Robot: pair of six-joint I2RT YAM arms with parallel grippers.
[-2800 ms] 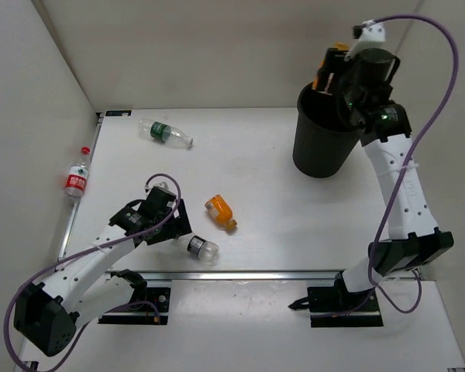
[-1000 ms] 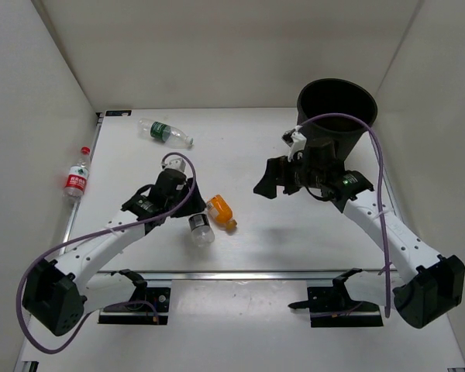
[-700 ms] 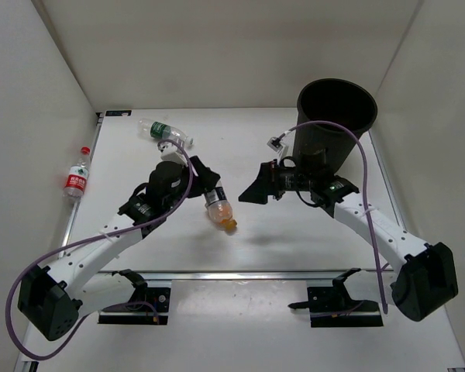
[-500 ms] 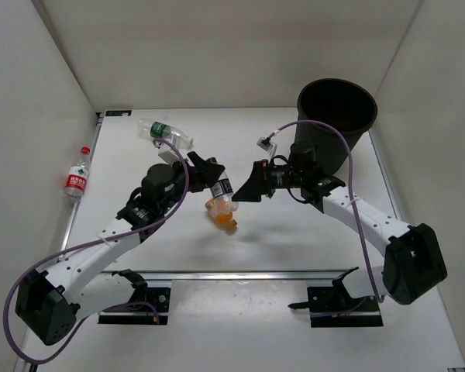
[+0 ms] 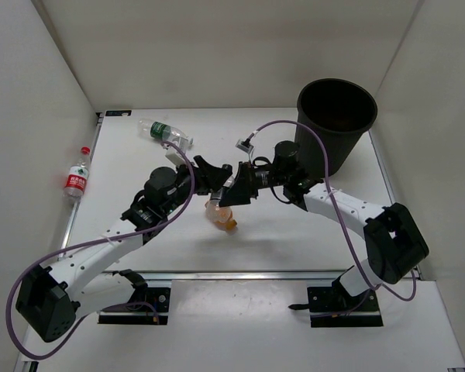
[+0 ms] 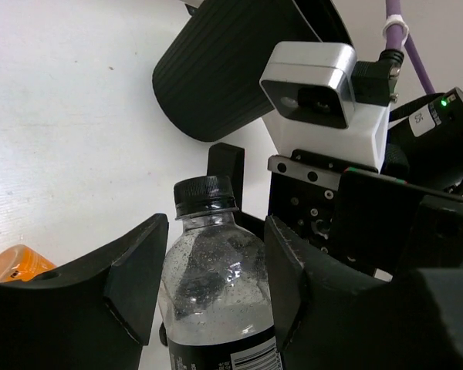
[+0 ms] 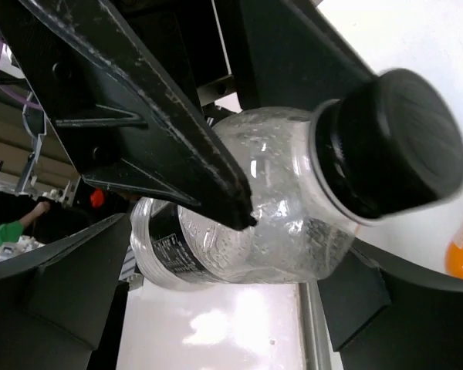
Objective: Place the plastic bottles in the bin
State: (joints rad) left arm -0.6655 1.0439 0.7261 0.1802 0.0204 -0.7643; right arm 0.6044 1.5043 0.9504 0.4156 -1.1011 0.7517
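My left gripper [image 5: 211, 175] is shut on the dark-label plastic bottle [image 6: 214, 289] and holds it above the table, cap pointing to the back. The right gripper [image 5: 232, 191] meets it there, jaws open on either side of that bottle [image 7: 270, 231], one finger near its base and one near its black cap. On the table just below lies the squat orange bottle [image 5: 222, 216]. The green-label bottle [image 5: 164, 132] lies at the back left. Past the table's left edge lies the red-label bottle [image 5: 76, 180]. The black bin [image 5: 335, 125] stands upright at the far right.
White walls close in the table on the left, back and right. A metal rail [image 5: 240, 274] runs along the near edge. Purple cables loop over both arms. The right wrist's white camera block [image 6: 316, 86] sits close behind the held bottle.
The left arm has lifted the dark-label bottle off the table and carried it toward the centre. The right arm has swung left from the bin and brought its jaws around the bottle.
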